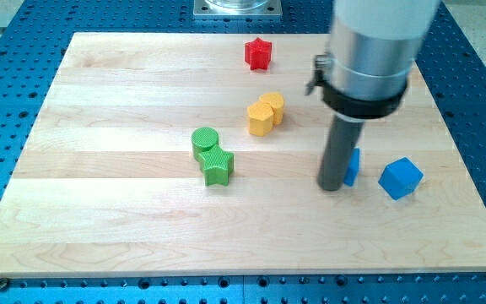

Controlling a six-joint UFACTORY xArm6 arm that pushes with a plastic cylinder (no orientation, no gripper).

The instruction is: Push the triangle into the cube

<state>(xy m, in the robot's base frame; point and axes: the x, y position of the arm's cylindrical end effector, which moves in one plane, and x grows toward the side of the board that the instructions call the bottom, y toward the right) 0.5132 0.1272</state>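
A blue cube (pixel 400 177) sits on the wooden board (pixel 125 228) at the view's right. A blue triangle (pixel 353 166) lies just left of it, mostly hidden behind my rod, with a small gap between triangle and cube. My tip (pixel 332 187) rests on the board against the triangle's left side. The rod rises to a wide grey cylinder with a black collar.
A green cylinder (pixel 204 141) and a green star (pixel 218 166) touch each other left of centre. Two yellow blocks (pixel 265 113) sit together above centre. A red star (pixel 258 53) is near the top edge. Blue perforated table surrounds the board.
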